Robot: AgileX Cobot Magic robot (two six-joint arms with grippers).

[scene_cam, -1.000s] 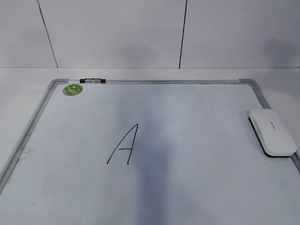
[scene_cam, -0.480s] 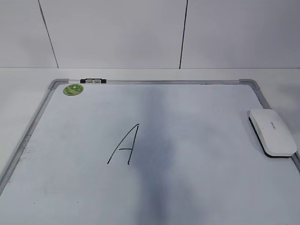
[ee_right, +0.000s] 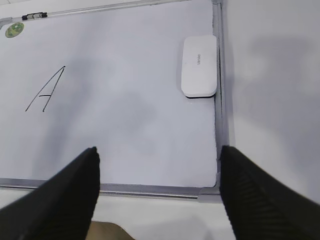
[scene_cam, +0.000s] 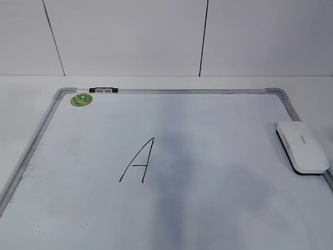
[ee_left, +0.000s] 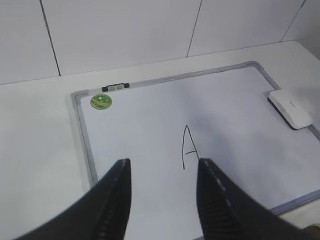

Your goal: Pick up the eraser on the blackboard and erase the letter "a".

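Soft even light; faint board (scene_cam: 218,208) shadows

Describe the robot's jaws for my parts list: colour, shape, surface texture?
Only the wrist views show them. The left gripper has two matte black jaws, broad at the base and tapering to rounded tips, with fine ribbing on the inner faces. The right gripper looks the same: black, wedge-shaped, ribbed. No cables or markings show.

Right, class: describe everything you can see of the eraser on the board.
The eraser is a white, rounded oblong block that looks like smooth plastic, with a thin black base and faint grey print on top. It lies flat on the blackboard, close against the frame on its right edge, well to the right of the handwritten letter. Neither gripper touches it; in the right wrist view it sits ahead of the open right gripper.
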